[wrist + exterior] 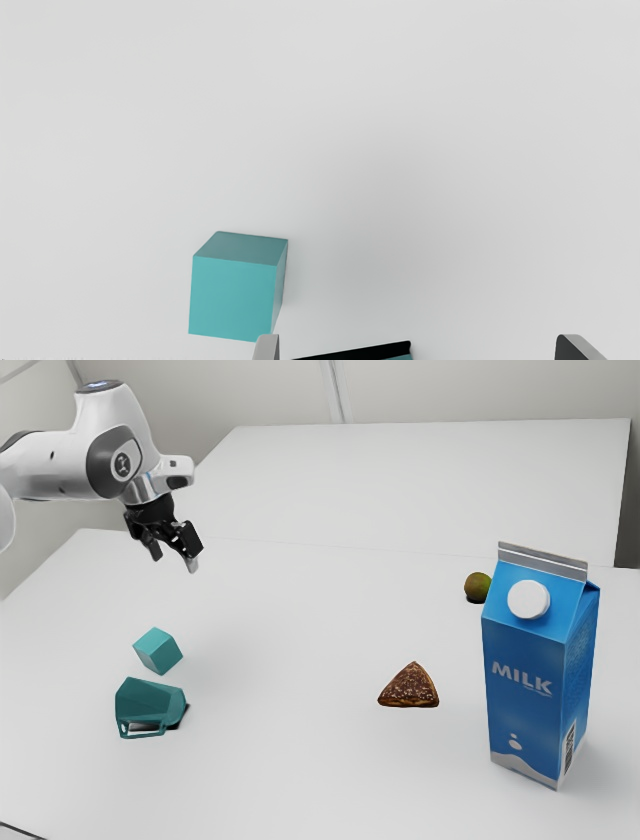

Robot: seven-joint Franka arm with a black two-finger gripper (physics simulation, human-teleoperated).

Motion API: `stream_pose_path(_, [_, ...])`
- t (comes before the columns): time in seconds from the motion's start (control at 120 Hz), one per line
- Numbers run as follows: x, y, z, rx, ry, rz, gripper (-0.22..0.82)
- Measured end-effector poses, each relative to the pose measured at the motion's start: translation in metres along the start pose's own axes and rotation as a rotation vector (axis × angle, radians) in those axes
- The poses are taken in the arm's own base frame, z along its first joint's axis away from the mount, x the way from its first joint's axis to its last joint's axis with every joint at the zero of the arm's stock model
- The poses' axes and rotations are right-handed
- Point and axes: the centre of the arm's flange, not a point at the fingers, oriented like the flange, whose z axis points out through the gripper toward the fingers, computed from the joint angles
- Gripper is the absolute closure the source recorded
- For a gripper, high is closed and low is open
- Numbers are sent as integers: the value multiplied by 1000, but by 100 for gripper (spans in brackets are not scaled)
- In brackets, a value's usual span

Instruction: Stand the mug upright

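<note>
From my station I see the wide white bench (280, 780) and, above it, the white-and-grey robot arm (70, 465), its black fingers (190, 542) spread apart with nothing between them. A tall blue milk carton (525, 705) stands upright, well apart from the dark teal faceted mug (148, 701), which lies on its side near a lighter teal cube (157, 650). Then come a brown, speckled triangular pastry (409, 688) and a small round olive-green fruit (477, 586) near the carton.

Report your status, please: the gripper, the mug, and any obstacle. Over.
Gripper open, empty, raised clear of mug. Mug lying on its side. Teal cube close beside it, may crowd the grasp.
</note>
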Motion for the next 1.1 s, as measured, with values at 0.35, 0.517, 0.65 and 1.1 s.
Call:
stream_pose_path(0.35, [-37, -67, 6, -113, 22, -154, 0])
stream_pose_path(0.517, [-72, -140, 57, -252, -14, -289, 0])
stream_pose_path(0.65, [-82, -164, 109, -364, -60, -319, 0])
stream_pose_path(1.1, [-122, -183, 210, -685, -61, -376, 0])
